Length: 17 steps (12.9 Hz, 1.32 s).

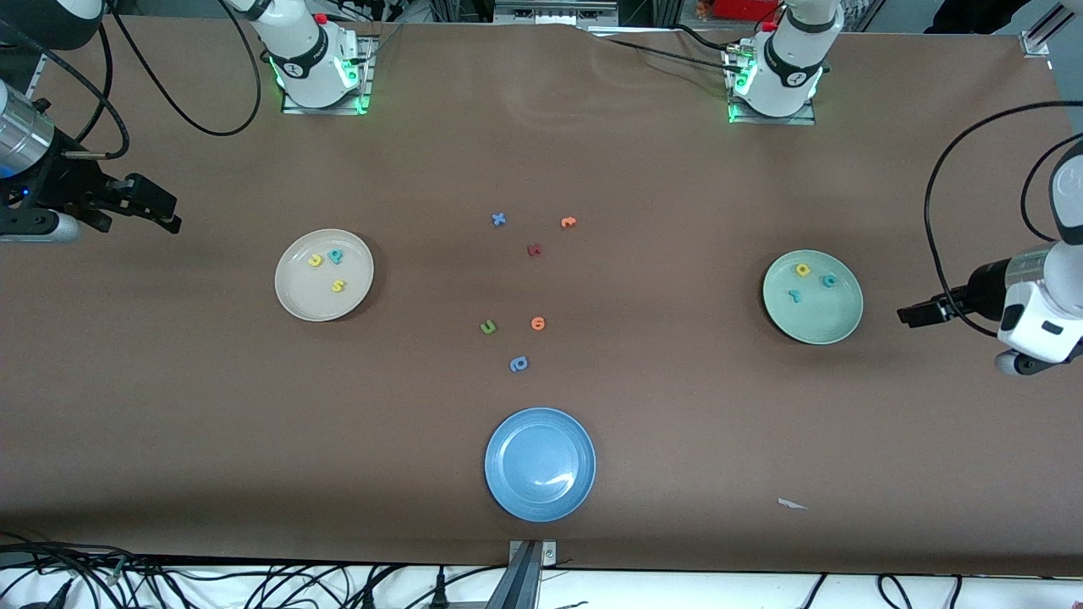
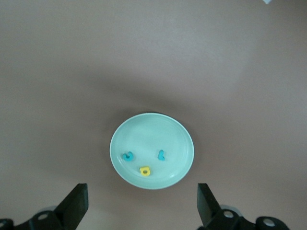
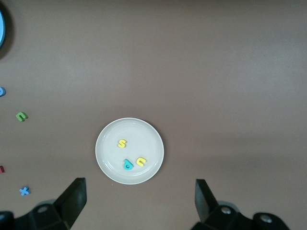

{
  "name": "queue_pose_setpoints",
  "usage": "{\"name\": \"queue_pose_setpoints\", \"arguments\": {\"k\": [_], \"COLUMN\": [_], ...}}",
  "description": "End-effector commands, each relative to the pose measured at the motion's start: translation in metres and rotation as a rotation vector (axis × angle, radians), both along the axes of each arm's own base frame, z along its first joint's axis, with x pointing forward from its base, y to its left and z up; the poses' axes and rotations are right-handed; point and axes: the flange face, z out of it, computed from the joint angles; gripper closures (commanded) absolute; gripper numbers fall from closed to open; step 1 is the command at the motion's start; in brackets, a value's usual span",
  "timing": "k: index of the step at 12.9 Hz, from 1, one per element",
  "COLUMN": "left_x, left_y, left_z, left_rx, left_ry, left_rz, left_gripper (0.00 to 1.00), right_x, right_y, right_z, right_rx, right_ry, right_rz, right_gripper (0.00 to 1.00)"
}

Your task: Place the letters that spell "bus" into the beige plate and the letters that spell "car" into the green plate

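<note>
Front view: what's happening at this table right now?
Nothing is held. The round beige plate holds the teal b, yellow u and yellow s foam letters; the round pale green plate holds the teal c, yellow a and teal r foam letters. The left gripper and the right gripper are open, pulled back toward their table ends.

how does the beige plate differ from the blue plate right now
The beige plate holds three small letters, a teal b, a yellow u and a yellow s; the blue plate holds nothing. The beige plate sits toward the right arm's end of the table; the blue plate sits mid-table, nearer the front camera. Both are round, shallow and lie flat.
</note>
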Motion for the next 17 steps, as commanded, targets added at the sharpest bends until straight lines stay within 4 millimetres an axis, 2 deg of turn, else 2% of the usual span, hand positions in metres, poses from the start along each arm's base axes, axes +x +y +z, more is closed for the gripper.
{"name": "queue_pose_setpoints", "arguments": {"k": [1, 3, 5, 7, 9, 11, 17], "left_x": [-0.020, -0.033, -0.042, -0.051, -0.049, -0.045, -0.045], "left_y": [-0.015, -0.019, -0.021, -0.022, -0.018, -0.013, -0.013], "left_z": [0.048, 0.080, 0.095, 0.094, 0.092, 0.080, 0.079], "left_rx": [-0.033, -0.071, -0.105, -0.113, -0.104, -0.110, -0.070], "left_ry": [-0.052, -0.107, -0.137, -0.136, -0.132, -0.115, -0.107], "left_rz": [-0.033, -0.067, -0.102, -0.151, -0.156, -0.226, -0.268], "left_gripper": [0.00, 0.00, 0.02, 0.05, 0.02, 0.02, 0.00], "right_x": [-0.006, -0.006, -0.007, -0.006, -0.006, -0.006, -0.002], "right_y": [-0.002, -0.003, -0.003, -0.004, -0.004, -0.004, -0.004], "right_z": [0.004, 0.003, 0.005, 0.003, 0.004, 0.004, 0.002], "right_rx": [0.004, 0.005, 0.005, 0.004, 0.004, 0.004, 0.000], "right_ry": [-0.002, 0.000, -0.005, -0.003, -0.006, -0.008, -0.008], "right_rz": [0.003, 0.000, 0.002, 0.000, 0.000, 0.000, 0.005], "right_gripper": [0.00, 0.00, 0.00, 0.00, 0.00, 0.00, 0.00]}}
